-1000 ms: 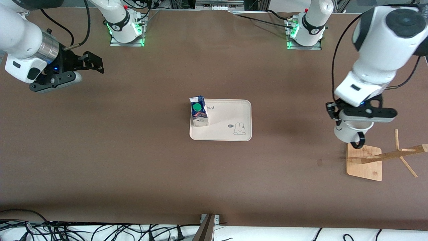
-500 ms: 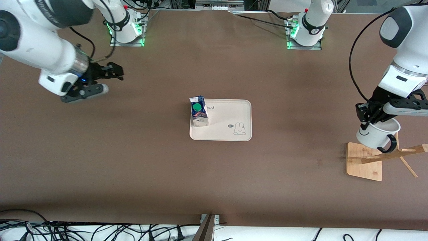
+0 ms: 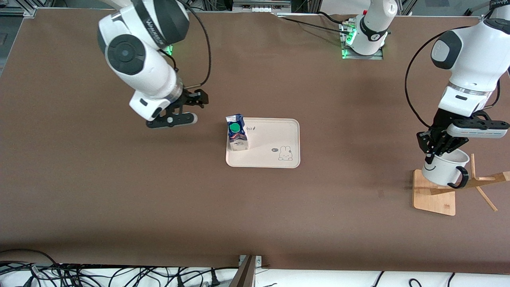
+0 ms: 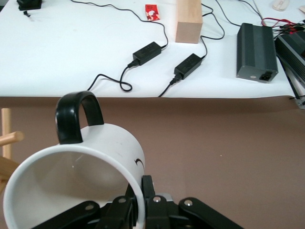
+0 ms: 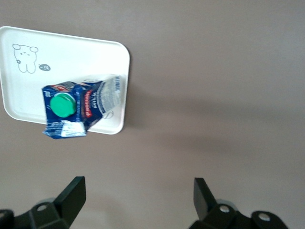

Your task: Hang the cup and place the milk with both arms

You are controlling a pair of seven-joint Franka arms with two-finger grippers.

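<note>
Swinging in from the right arm's end of the table, the right gripper (image 3: 194,104) now hangs over bare brown table (image 3: 119,191) just beside the tray (image 3: 279,135), where a second ago it was well out toward the table's edge; its fingers (image 5: 71,193) are spread wide and hold nothing. The milk (image 3: 236,132) has not moved: it stands upright on the tray at the end toward the right arm, green cap (image 3: 235,127) showing, and in the right wrist view it sits (image 5: 78,107) ahead of the open jaws. That suggests the right arm is lining up on the carton; though the milk is already on the tray, I judge that half of the task is still to be done. At the left arm's end, the left gripper (image 3: 434,148) stays clamped on the rim of the cup (image 3: 443,169), and over the last second it has carried the mug from above the rack's base toward the pegs and turned it so the black handle (image 3: 458,177) now faces the slanted arm of the wooden rack (image 3: 434,199). The left wrist view shows the handle (image 4: 78,117) near a peg tip (image 4: 12,138), not yet threaded, so hanging remains to be done.
</note>
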